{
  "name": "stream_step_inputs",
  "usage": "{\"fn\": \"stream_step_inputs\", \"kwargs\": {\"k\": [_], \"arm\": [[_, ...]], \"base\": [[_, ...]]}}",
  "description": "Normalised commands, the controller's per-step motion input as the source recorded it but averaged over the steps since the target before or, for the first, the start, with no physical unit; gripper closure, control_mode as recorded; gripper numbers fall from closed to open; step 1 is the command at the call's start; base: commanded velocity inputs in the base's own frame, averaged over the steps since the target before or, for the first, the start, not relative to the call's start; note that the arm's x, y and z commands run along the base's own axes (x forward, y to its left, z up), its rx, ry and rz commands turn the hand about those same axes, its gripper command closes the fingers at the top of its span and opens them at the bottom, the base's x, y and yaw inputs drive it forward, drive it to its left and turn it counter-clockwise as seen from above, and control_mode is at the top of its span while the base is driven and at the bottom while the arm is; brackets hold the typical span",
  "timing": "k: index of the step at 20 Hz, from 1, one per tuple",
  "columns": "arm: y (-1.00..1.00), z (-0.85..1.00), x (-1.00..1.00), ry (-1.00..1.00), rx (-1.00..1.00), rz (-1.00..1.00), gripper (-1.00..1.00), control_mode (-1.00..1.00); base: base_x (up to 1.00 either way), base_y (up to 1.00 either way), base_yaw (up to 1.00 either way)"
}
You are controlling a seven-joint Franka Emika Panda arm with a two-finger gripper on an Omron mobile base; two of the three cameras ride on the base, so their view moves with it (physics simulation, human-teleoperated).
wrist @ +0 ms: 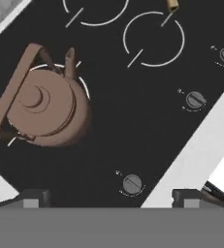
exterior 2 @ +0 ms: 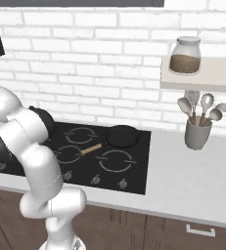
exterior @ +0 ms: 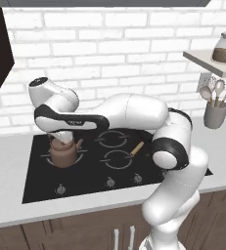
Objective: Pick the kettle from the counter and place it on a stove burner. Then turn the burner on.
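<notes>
The kettle (exterior: 63,153), copper-brown with its broad handle upright over the lid, stands on the burner (wrist: 82,82) at the left of the black glass stove (exterior: 92,183), its body covering all but short arcs of the grey ring. In the left base view the arm's forearm crosses in front of the kettle's top, so the gripper (wrist: 108,196) itself is masked there; it appears to hang above the kettle without touching it. In the hand view the two dark fingertips (wrist: 33,197) sit far apart at the bottom corners, jaws spread wide with nothing between them, above a round knob (wrist: 132,184) near the stove's front edge. A frying pan (exterior 2: 122,136) rests on a rear ring, its wooden handle (exterior 2: 91,149) pointing to the stove's centre; in the left base view only that handle shows past the elbow. A utensil holder (exterior 2: 198,133) stands on the counter (exterior 2: 192,176) beneath a shelf (exterior 2: 202,78) bearing a jar (exterior 2: 185,55).
</notes>
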Motion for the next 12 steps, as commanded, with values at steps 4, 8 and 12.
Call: {"fn": "stream_step_inputs", "kwargs": {"k": [4, 8, 12], "arm": [[0.0, -0.62, -0.36, 0.37, -0.14, 0.62, -1.0, -1.0], [0.03, -0.86, -0.02, 0.37, -0.02, 0.67, -1.0, -1.0], [0.25, -0.66, 0.03, 0.16, -0.03, 0.45, -1.0, -1.0]], "base": [[0.0, 0.0, 0.0], [0.0, 0.0, 0.0], [0.0, 0.0, 0.0]]}}
